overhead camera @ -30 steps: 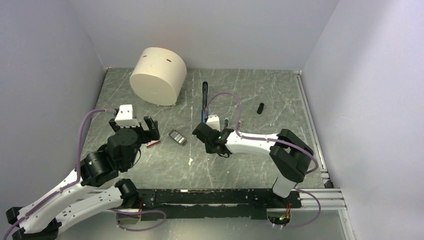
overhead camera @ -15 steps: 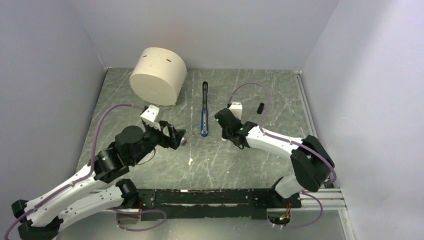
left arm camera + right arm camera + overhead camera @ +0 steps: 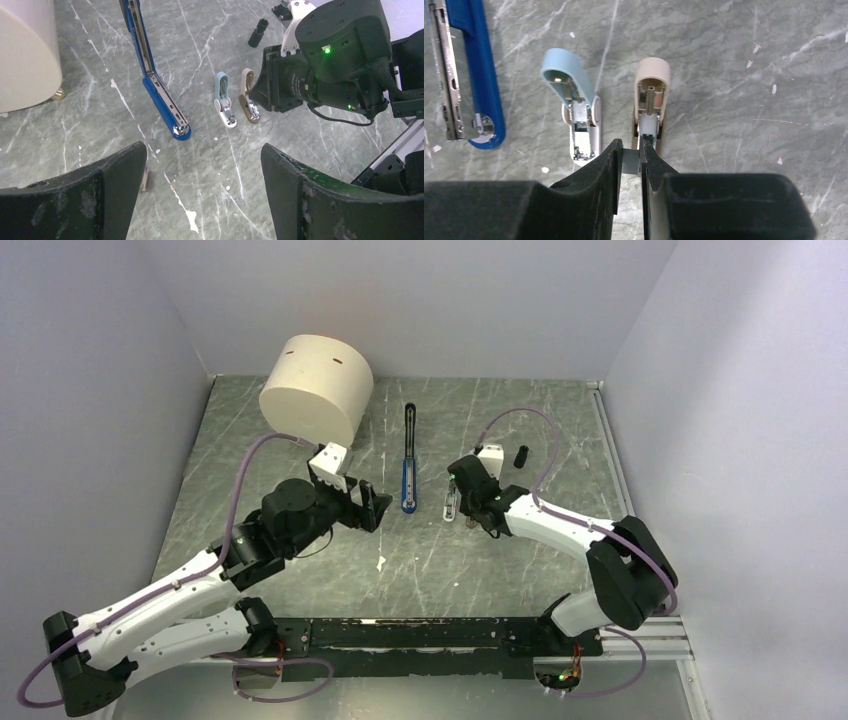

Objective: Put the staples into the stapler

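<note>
Stapler (image 3: 407, 480) lying top-to-bottom mid-frame, blue end lowest, left gripper (image 3: 201, 152) wide apart, newly beside it, right gripper (image 3: 630, 147) nearly together

Top view: drum (image 3: 317, 390) sits upper left on table (image 3: 575, 420). Stapler (image 3: 408, 480) lies open at centre, running top to bottom. Small cylinder (image 3: 521, 456) is right of it, well apart. Two small pieces lie side by side just right of stapler's lower end: left piece (image 3: 223, 97), right piece (image 3: 248, 97), not touching. Left gripper (image 3: 204, 149) is left of stapler's lower end. Right gripper (image 3: 630, 147) is at right piece's lower end. Scrap (image 3: 381, 562) lies below stapler.
</note>
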`<act>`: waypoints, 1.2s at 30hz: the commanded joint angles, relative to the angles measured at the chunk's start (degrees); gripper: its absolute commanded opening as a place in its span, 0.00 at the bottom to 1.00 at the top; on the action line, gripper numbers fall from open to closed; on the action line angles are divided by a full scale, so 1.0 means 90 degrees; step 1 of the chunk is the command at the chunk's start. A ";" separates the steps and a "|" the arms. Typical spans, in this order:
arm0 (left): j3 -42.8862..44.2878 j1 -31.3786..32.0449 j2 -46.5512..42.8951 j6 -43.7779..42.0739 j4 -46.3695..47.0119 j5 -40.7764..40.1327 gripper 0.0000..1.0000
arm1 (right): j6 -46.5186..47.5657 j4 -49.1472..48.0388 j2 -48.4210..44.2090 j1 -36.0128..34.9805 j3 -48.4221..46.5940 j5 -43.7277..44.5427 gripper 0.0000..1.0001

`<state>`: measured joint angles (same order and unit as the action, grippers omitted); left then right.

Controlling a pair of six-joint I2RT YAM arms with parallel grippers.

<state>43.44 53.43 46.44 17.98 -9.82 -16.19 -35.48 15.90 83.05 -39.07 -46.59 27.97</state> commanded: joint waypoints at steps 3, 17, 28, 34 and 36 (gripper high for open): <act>0.0183 0.0008 0.0115 -0.0045 0.0480 0.0031 0.89 | 0.0082 -0.0340 -0.0140 0.0166 0.0257 0.0158 0.21; -0.0022 0.0011 0.0135 -0.0012 0.0537 -0.0218 0.89 | 0.0177 -0.0484 0.0006 0.0196 0.0419 0.0175 0.21; -0.0083 0.0011 0.0106 0.0005 0.0509 -0.0326 0.89 | 0.0183 -0.0536 0.0166 0.0209 0.0440 0.0202 0.21; -0.0069 0.0012 0.0168 0.0005 0.0483 -0.0330 0.89 | 0.0183 -0.0506 0.0235 0.0217 0.0440 0.0241 0.21; -0.0071 0.0011 0.0162 0.0007 0.0486 -0.0332 0.89 | 0.0190 -0.0532 0.0236 0.0220 0.0447 0.0222 0.21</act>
<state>43.42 53.41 47.86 17.98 -7.09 -18.02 -34.09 12.64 84.75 -37.56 -43.27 27.97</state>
